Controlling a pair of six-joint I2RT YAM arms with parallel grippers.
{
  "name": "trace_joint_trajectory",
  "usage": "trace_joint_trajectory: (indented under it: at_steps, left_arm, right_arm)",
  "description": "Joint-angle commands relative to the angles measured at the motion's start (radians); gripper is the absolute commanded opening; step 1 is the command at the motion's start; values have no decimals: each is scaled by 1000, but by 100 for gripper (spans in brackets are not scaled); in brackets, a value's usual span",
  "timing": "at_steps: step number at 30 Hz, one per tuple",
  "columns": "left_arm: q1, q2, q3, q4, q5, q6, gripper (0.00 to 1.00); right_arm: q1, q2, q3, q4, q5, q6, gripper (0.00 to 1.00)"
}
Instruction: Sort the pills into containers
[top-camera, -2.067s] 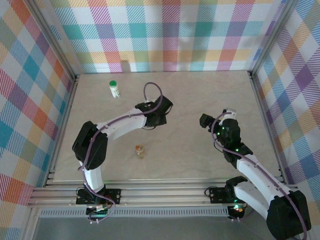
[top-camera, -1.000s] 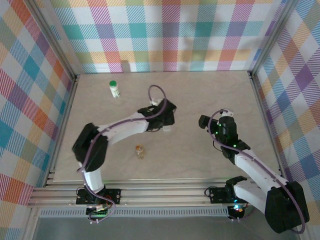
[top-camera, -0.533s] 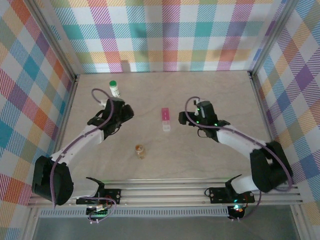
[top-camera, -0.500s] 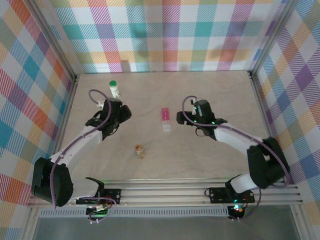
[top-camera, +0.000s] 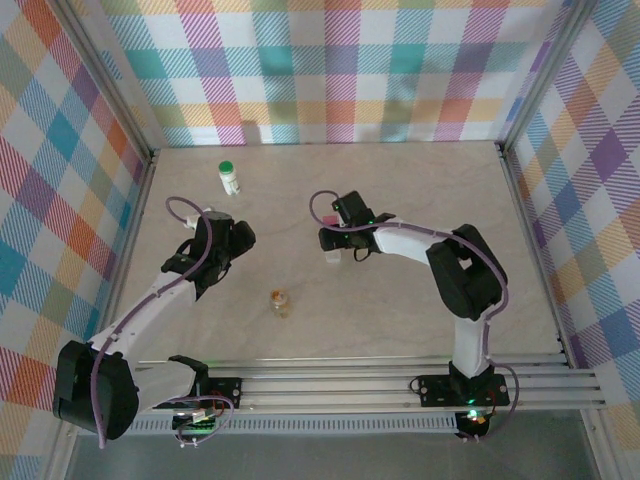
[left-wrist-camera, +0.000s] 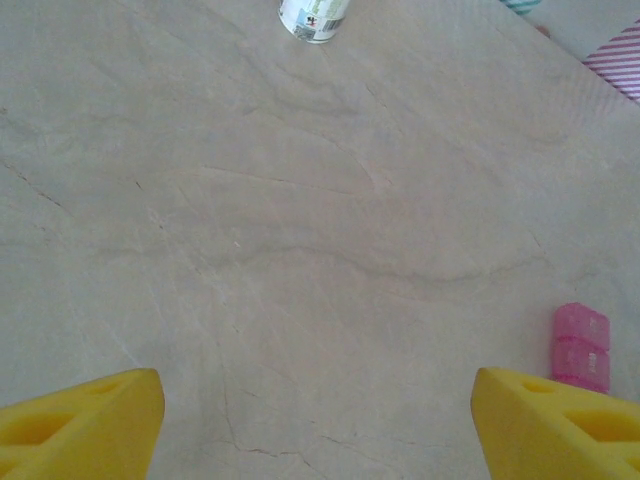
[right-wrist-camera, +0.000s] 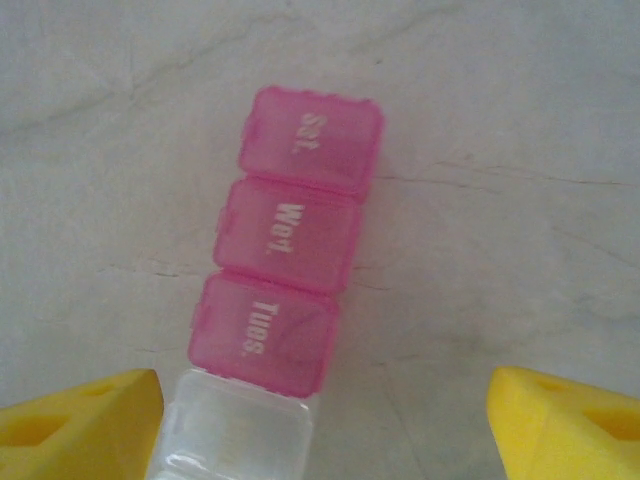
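Rightward no longer: seen from above, the right tool (top-camera: 336, 238) now hangs over the pink pill box (top-camera: 333, 256), and the left tool (top-camera: 228, 243) has pulled back.

Left wrist: jaws apart, empty, over bare counter (left-wrist-camera: 300, 250).

Right wrist: jaws apart, straddling the box's clear end; a grasp looks imminent.

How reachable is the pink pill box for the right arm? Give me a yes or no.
Probably yes. The right gripper hangs right above the pink pill box, fingers spread to either side, with nothing between them and the box.
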Motion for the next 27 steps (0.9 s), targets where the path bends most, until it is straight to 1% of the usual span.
trace_joint_trajectory:
  at_steps: [1,6,15,18,24,27]
  left_arm:
    - [10,-20,-8,23,-24,1,80]
    - [10,-20,-5,16,-24,-4,80]
    - [10,-13,-4,13,-19,-12,81]
    - [10,-6,-1,11,-15,-11,81]
    - [10,4,4,5,-11,-13,81]
    - [10,2,2,3,-16,-16,81]
  right_arm:
    - [23,39,59,-47,29,-39,81]
    - [30,74,84,-69,37,-42,76]
    - [53,83,42,-29,72,-70,69]
    - [55,94,34,-15,84,-87,62]
    - [73,98,-11,54,106,-123,60]
    - [81,97,-32,87,114,-142,53]
